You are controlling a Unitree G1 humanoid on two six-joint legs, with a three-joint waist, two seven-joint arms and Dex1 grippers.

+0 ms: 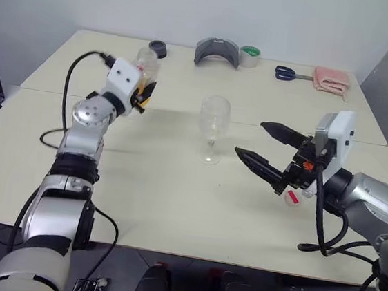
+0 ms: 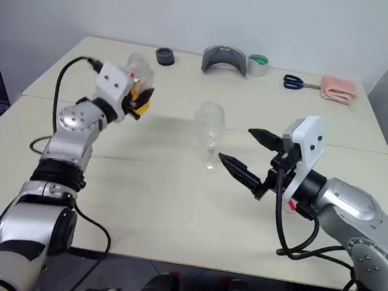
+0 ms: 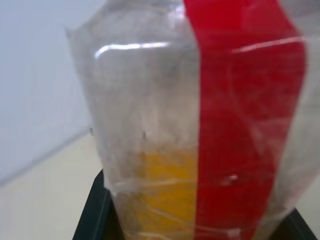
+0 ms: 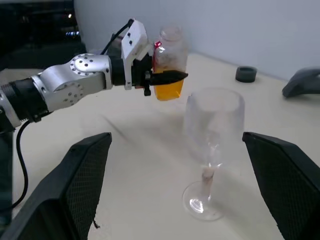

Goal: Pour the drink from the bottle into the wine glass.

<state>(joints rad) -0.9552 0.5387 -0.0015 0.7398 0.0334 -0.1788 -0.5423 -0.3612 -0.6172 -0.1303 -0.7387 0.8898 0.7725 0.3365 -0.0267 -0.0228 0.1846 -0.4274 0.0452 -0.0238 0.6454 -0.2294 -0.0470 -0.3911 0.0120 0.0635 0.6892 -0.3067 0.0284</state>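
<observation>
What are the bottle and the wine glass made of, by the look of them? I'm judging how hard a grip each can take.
The bottle: probably thin clear plastic; its wall shows creases and soft highlights, with a red label strip. The wine glass: clear and colourless, with a smooth bowl and sharp glints on its foot; likely glass, though rigid plastic can't be ruled out.

**Tabletop and the objects resting on it**

A pale, cream-coloured tabletop [image 1: 174, 206] with a seam running across it carries the wine glass [image 1: 213, 129], which stands upright near the centre. Along the far edge lie, in order from the robot's left: a small dark round object [image 1: 158, 48], a grey curved object [image 1: 217, 51], a roll of tape [image 1: 249, 56], blue-handled scissors [image 1: 284, 73] and a folded pink cloth [image 1: 332, 81]. A small white-and-red cap [image 1: 291, 197] lies nearer the right side.
</observation>
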